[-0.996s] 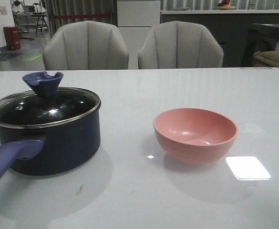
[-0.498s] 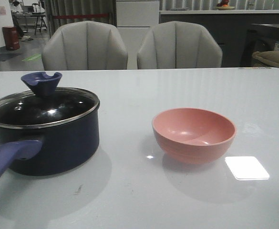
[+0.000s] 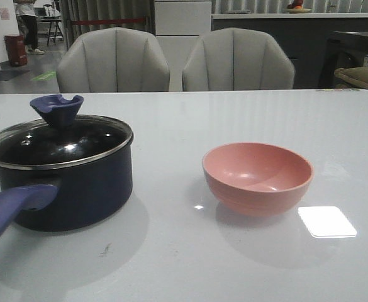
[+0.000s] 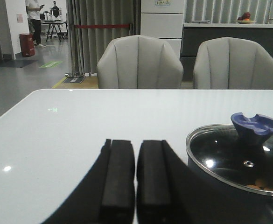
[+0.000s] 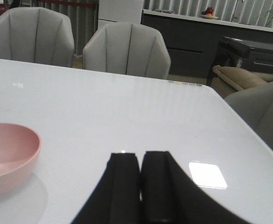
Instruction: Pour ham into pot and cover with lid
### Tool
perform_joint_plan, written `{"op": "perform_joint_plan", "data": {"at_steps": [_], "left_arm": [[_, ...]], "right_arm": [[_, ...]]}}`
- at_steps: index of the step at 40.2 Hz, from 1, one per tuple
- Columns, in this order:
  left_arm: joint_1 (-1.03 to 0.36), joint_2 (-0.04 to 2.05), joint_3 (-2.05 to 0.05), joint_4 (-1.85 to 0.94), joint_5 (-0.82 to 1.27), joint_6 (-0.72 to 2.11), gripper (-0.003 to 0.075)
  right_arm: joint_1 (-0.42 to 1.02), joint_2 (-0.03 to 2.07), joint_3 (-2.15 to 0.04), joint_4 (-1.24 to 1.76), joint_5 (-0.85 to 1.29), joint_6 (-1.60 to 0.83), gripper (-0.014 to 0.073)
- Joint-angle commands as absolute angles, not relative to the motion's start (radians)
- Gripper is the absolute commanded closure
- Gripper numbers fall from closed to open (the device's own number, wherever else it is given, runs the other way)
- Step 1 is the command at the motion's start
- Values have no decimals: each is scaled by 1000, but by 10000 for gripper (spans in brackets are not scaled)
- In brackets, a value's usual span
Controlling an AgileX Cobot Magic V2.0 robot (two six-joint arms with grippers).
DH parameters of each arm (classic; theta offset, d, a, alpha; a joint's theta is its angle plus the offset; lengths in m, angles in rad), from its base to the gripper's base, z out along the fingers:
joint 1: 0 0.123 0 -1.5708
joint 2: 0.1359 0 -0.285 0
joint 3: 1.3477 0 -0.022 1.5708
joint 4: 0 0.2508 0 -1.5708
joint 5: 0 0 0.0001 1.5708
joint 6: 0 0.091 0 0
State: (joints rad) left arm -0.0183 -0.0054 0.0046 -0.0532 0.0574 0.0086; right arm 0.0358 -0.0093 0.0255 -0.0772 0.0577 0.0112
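The ham (image 4: 260,183) is lying inside the pot (image 3: 64,189) at the left of the front view, showing as orange pieces through the clear glass lid (image 3: 58,141) that is sitting on the pot's rim, its blue notched knob (image 3: 56,108) pointing up. The left gripper (image 4: 136,179) is resting clenched and holding nothing, well above the white table (image 3: 234,119) just beside the pot, while the right gripper (image 5: 141,186) is likewise pressed closed and empty near the pink bowl (image 3: 257,177). That bowl is sitting empty at centre right of the front view, well apart from the pot.
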Motion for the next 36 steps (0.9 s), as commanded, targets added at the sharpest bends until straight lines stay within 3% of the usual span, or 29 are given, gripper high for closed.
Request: {"op": "perform_joint_plan", "data": {"at_steps": [1, 36], "left_arm": [[-18, -24, 25, -55, -23, 0, 599], [-18, -24, 25, -55, -23, 0, 599]], "right_arm": [[52, -31, 22, -99, -12, 17, 443], [81, -31, 22, -98, -8, 17, 443]]}}
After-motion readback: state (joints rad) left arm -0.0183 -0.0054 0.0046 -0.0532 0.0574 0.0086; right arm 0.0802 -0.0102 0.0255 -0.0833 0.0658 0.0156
